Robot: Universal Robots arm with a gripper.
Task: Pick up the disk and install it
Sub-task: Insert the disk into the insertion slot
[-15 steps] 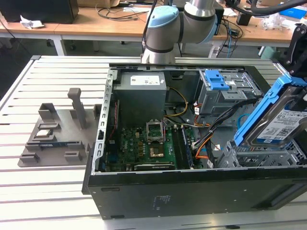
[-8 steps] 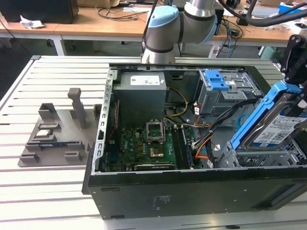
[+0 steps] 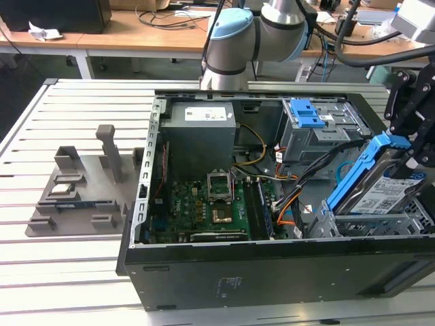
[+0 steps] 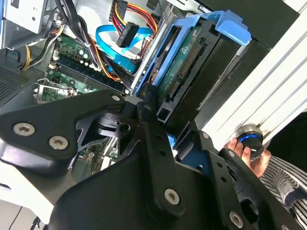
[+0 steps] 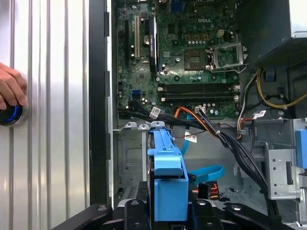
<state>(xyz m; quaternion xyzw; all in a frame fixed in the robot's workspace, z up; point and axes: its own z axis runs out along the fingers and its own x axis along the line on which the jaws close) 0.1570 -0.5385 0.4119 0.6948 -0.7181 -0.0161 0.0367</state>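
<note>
The black linkage-fingered gripper [image 3: 416, 146] is clamped on the disk [image 3: 380, 183], a flat silver metal hard drive with a white-and-blue label and a bright blue plastic frame, and holds it tilted steeply over the corner of the open black desktop computer case [image 3: 224, 285] at the exterior view's right. In the first wrist view the blue frame end [image 5: 168, 179] sits pinched between the black fingers [image 5: 132, 211], directly above the grey sheet-metal drive cage [image 5: 139, 153]. The disk's lower edge appears to be inside or just above the cage; contact cannot be confirmed. Judgement: the pick-up is complete and the installation step is in hand, the drive not yet seated. Seating would call for levelling the drive to the cage rails while keeping it off the bundle of black and orange cables [image 5: 225, 139] lying just beside. A person's hand [image 5: 10, 88] rests on a round blue-lit button on the slatted aluminium table [image 3: 81, 272].
</note>
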